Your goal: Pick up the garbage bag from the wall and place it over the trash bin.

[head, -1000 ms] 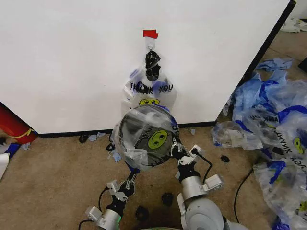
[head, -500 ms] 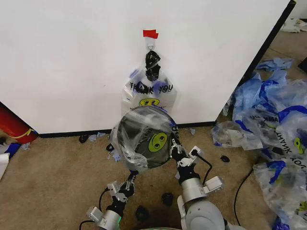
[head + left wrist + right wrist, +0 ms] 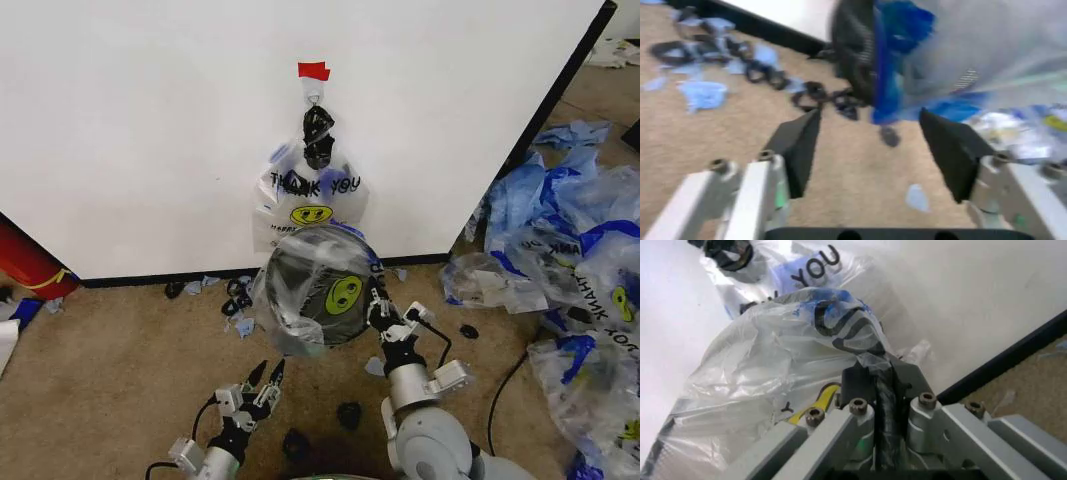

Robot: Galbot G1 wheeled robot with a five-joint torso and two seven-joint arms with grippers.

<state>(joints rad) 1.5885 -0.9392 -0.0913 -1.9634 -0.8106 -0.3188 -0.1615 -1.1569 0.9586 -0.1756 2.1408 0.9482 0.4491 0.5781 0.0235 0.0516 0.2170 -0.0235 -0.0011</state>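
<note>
The trash bin [image 3: 300,300], black wire mesh, is tipped with its mouth toward me in front of the wall [image 3: 150,130]. A garbage bag [image 3: 343,295], clear with a yellow smiley, is stretched over it. My right gripper [image 3: 378,305] is shut on the bin's rim [image 3: 883,385] through the plastic [image 3: 760,375]. My left gripper [image 3: 262,376] stands open lower down, apart from the bin; between its fingers I see the mesh [image 3: 852,50] and a blue handle [image 3: 897,55]. A like "THANK YOU" bag [image 3: 310,195] hangs from the hook [image 3: 314,95] under red tape [image 3: 313,70].
A bluish heap of bags [image 3: 570,260] covers the carpet at the right. Small black clips [image 3: 348,413] and blue scraps [image 3: 240,325] lie near the arms. A red object [image 3: 25,262] sits at the far left. The wall's black edge strip [image 3: 560,85] runs diagonally at the right.
The bin with its bag has shifted right and slightly down in the right gripper. The left gripper has come off the bin's lower edge and sits lower, open.
</note>
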